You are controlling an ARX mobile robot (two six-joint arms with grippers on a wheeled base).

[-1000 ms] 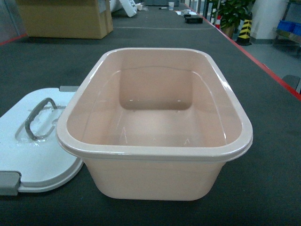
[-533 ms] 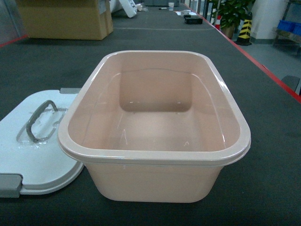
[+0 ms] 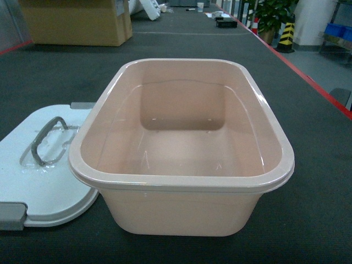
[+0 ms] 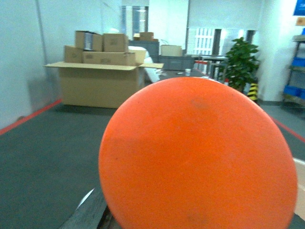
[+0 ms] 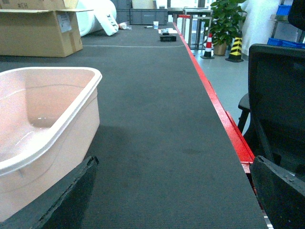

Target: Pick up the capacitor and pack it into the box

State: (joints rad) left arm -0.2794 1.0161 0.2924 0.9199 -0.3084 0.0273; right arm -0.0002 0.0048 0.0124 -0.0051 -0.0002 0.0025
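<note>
The box (image 3: pixel 181 184), a pale peach-pink tub, stands open and empty in the middle of the head view, and its near corner (image 5: pixel 43 124) shows at the left of the right wrist view. A round orange object, taken to be the capacitor (image 4: pixel 198 157), fills most of the left wrist view. My left gripper (image 4: pixel 190 224) appears shut on it. Only one grey finger (image 4: pixel 90 214) shows, at the lower left. My right gripper (image 5: pixel 174 191) hangs open over the dark mat, right of the box, with nothing between its fingers. Neither gripper shows in the head view.
The white lid (image 3: pixel 41 181) with its grey loop handle (image 3: pixel 47 140) lies flat, left of the box. A brown carton (image 3: pixel 77 22) stands far back left. A red table edge (image 5: pixel 224 124) runs along the right, with a black chair (image 5: pixel 279 100) beyond it.
The box and lid sit very slightly lower and to the right in the head view than a second ago. Nothing else differs.
</note>
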